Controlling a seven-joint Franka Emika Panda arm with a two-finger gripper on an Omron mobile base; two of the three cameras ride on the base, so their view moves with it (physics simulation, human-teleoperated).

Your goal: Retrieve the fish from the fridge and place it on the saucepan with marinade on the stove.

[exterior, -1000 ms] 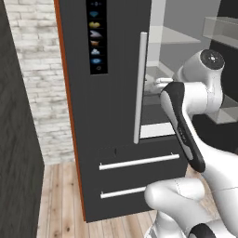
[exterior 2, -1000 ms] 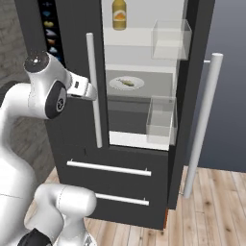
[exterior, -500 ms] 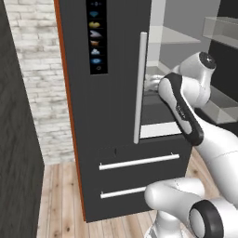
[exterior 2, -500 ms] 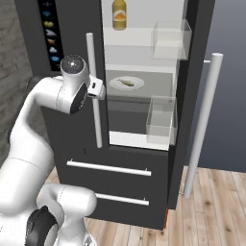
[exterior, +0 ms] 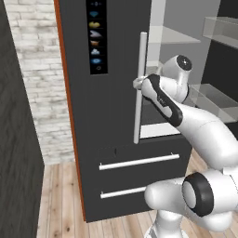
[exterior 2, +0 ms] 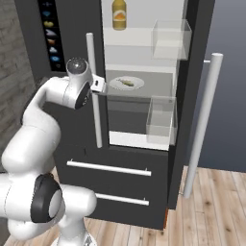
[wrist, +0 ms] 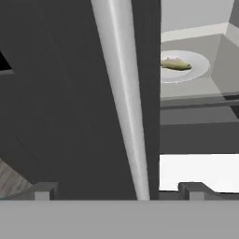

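Fish point(wrist: 176, 64) lies flat on plate point(wrist: 198, 63) on fridge point(exterior: 116, 139) shelf, long axis along shelf front edge. Tool point(wrist: 116, 189) wide open, empty, beside door handle point(wrist: 123, 102).

The fridge point(exterior 2: 139, 192) has its right door point(exterior 2: 202, 110) swung open and its left door point(exterior: 111, 116) closed. Inside, the fish point(exterior 2: 126, 82) lies on a plate point(exterior 2: 137, 85) on a middle shelf. A bottle point(exterior 2: 119, 14) stands on the shelf above. Two drawers point(exterior 2: 110, 185) sit below.
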